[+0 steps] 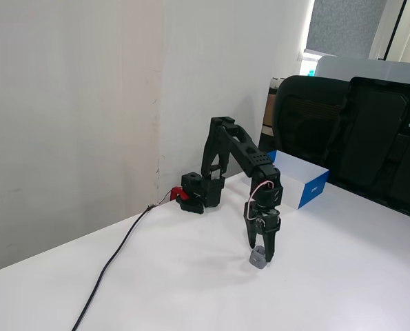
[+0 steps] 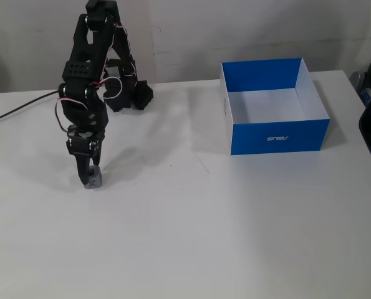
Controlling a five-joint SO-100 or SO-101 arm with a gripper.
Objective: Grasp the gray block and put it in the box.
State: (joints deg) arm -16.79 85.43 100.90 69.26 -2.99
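Observation:
The gray block (image 1: 258,258) sits on the white table, near the front of the arm; it also shows in the other fixed view (image 2: 93,179), left of centre. My gripper (image 1: 259,251) points straight down with its jaws on either side of the block, closed against it, and the block rests on the table. In the other fixed view the gripper (image 2: 87,170) is seen edge-on down at the block. The box (image 2: 279,138), blue outside and white inside, stands empty at the right; in the first fixed view the box (image 1: 313,189) is behind the arm.
The arm's base (image 2: 132,93) stands at the table's back edge by the wall. A black cable (image 1: 115,265) runs from it across the table to the front left. Black chairs (image 1: 356,131) stand beyond the table behind the box.

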